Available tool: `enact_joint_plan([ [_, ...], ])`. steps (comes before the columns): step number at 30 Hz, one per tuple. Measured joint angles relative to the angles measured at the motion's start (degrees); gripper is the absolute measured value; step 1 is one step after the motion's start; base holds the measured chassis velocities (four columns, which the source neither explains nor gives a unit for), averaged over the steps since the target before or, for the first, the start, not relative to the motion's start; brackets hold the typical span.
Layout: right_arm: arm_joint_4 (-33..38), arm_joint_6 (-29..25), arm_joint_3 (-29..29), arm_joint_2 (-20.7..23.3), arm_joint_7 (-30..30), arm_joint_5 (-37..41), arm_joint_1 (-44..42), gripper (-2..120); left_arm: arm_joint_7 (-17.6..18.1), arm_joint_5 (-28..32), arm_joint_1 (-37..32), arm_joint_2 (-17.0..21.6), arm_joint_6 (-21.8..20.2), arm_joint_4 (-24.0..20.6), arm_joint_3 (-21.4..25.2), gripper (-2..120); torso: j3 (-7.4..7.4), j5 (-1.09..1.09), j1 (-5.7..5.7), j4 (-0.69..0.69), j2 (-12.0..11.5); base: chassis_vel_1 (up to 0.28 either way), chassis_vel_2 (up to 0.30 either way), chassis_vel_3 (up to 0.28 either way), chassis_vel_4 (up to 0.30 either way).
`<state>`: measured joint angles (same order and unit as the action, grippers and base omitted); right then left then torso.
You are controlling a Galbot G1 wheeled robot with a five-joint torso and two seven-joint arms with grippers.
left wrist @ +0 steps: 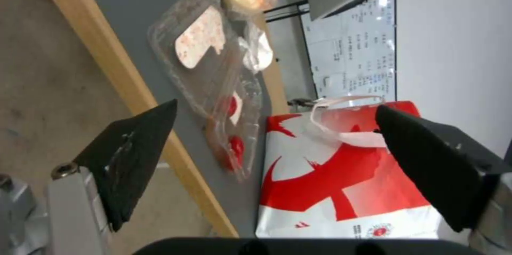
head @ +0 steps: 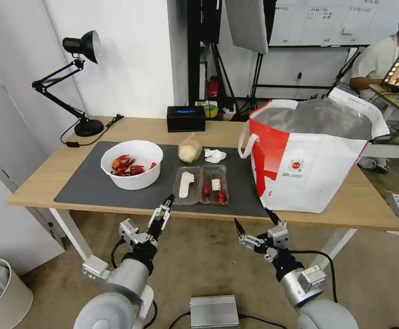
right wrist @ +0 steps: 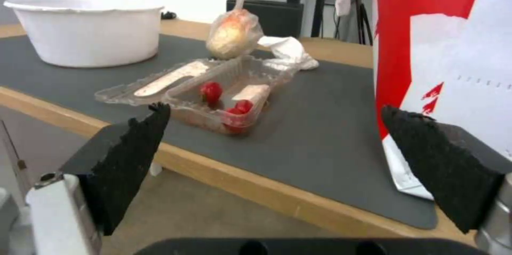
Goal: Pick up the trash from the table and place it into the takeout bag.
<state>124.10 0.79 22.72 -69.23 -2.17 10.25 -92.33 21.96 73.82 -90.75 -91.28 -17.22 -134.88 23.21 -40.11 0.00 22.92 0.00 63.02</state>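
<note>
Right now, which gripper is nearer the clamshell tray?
Left. The left gripper hangs open at the table's front edge, just short of the clamshell tray. The right gripper hangs open lower, off the edge, nearer the takeout bag.

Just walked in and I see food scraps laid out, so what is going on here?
Nothing is held yet. The left gripper and right gripper hang open off the table's near edge. On the mat lie the bowl of crayfish shells, the clamshell tray, the bagged bun and the crumpled tissue. The takeout bag stands open to their right.
</note>
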Motion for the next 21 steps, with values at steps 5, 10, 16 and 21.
enact_joint_plan([
  [5,0.1,0.0,0.2,0.2,0.1,0.0,-0.4,100,0.7,0.8,2.3,0.0,0.0,2.0,-0.3,100,0.0,0.0,0.0,-0.01,0.0,0.0,0.0,0.0,0.0],
  [10,1.0,0.1,0.8,0.6,0.2,0.0,-1.1,100,0.9,2.0,4.5,0.0,0.0,3.4,-0.6,100,0.0,0.0,0.0,0.0,0.0,0.0,0.0,0.0,0.0],
  [16,1.3,0.5,1.3,0.6,0.4,0.0,-1.2,100,2.4,1.9,6.5,0.0,-0.4,5.8,-1.8,100,0.0,0.0,0.0,0.0,0.0,0.0,0.0,0.0,0.0],
  [21,1.7,1.2,1.7,0.5,0.6,0.0,-1.2,100,3.0,1.9,8.3,0.3,-1.0,7.6,-2.6,100,0.0,0.0,0.0,0.0,0.0,0.0,0.0,0.0,0.0],
])
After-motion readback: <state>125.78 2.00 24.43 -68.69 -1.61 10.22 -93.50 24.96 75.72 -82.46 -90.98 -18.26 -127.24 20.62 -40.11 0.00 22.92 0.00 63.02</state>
